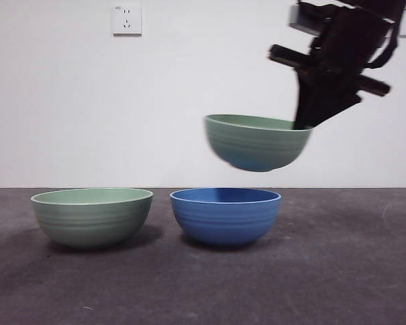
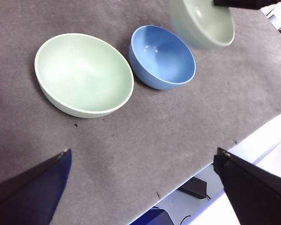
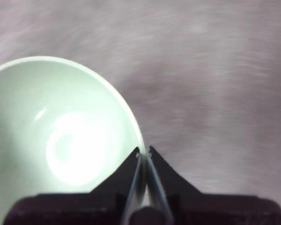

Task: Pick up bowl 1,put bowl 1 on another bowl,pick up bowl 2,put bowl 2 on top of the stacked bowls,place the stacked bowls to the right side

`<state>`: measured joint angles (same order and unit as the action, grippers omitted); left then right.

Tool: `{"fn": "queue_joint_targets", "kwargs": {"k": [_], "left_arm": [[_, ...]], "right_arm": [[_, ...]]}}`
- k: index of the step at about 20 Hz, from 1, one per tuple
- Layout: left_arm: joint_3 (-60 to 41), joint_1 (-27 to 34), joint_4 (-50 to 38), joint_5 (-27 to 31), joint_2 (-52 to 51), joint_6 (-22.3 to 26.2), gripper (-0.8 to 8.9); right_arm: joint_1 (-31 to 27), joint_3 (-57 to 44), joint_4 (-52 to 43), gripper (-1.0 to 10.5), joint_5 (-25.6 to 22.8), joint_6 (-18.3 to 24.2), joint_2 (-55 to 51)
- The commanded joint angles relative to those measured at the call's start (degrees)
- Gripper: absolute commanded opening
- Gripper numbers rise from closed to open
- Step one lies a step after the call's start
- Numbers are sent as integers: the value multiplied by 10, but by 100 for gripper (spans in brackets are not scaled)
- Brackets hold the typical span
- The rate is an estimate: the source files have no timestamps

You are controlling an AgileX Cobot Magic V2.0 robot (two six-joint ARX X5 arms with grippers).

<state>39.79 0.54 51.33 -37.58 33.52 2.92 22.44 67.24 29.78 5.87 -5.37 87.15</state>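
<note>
**Green bowl held in the air above the blue bowl**

The right tool (image 1: pixel 303 122) is clamped on the rim of a pale green bowl, bowl 1 (image 1: pixel 257 142). Its two black jaws pinch the rim's thin edge between them, one inside the bowl and one outside, as the right wrist view shows. Bowl 1 hangs clear of the bench (image 1: pixel 338 271), tilted a little, touching nothing else. It sits above the blue bowl (image 1: pixel 224 215) and somewhat off toward the side the arm comes from, not straight over it.

The blue bowl stands upright on the dark grey bench. Just beside it, on the side away from the arm, stands the second green bowl, bowl 2 (image 1: pixel 92 217), also upright; a narrow gap separates the two.

The left tool (image 2: pixel 145 187) hangs high over the bench, back from the blue bowl, its jaws spread wide apart with nothing between them.

On the white wall behind bowl 2 is a socket (image 1: pixel 126 19).
</note>
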Motion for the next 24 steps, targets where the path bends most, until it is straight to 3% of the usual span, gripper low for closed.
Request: {"fn": "queue_joint_targets", "kwargs": {"k": [1, 12, 14, 17, 24], "left_arm": [[0, -2, -4, 1, -1, -3, 570], [0, -2, -3, 2, -1, -3, 570], [0, -2, -2, 19, -1, -3, 570], [0, -2, -4, 50, 4, -3, 570], [0, -5, -86, 60, 96, -33, 570]], "right_arm": [[25, -3, -13, -13, -3, -7, 18], [68, -3, -29, -12, -17, -12, 110], [70, -3, -28, 43, -15, -12, 110], [70, -3, -25, 214, -15, -12, 110], [70, -3, -16, 230, -14, -12, 46]]}}
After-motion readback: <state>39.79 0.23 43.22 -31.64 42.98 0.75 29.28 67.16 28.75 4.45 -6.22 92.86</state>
